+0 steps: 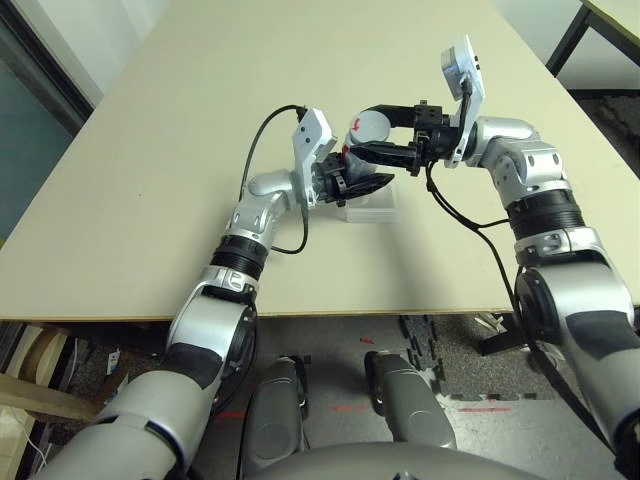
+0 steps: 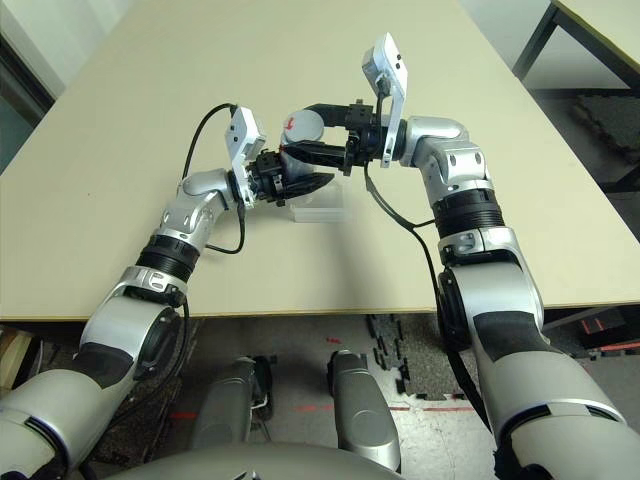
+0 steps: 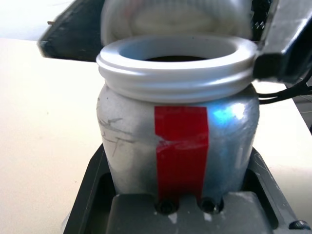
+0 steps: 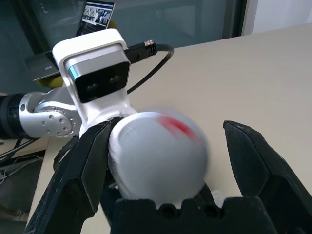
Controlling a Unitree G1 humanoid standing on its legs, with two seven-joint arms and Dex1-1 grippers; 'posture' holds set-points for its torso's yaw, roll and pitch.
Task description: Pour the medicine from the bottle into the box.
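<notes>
My left gripper (image 1: 362, 184) is shut on the silver-grey bottle (image 3: 180, 141), which has a red stripe. It holds the bottle over the far left part of the clear plastic box (image 1: 374, 209) on the table. The bottle's white-rimmed mouth (image 3: 178, 53) is uncovered and dark inside, and the medicine is hidden. Just above the mouth, the grey round cap (image 4: 156, 161) with its red mark lies between the fingers of my right gripper (image 1: 358, 130). It touches one finger (image 4: 90, 165), and a gap separates it from the other.
The beige table (image 1: 180, 150) spreads wide to the left and behind the box. Its front edge runs close below my forearms. A black cable (image 1: 262, 140) loops off my left wrist. A second table's dark leg (image 1: 568, 38) stands at the far right.
</notes>
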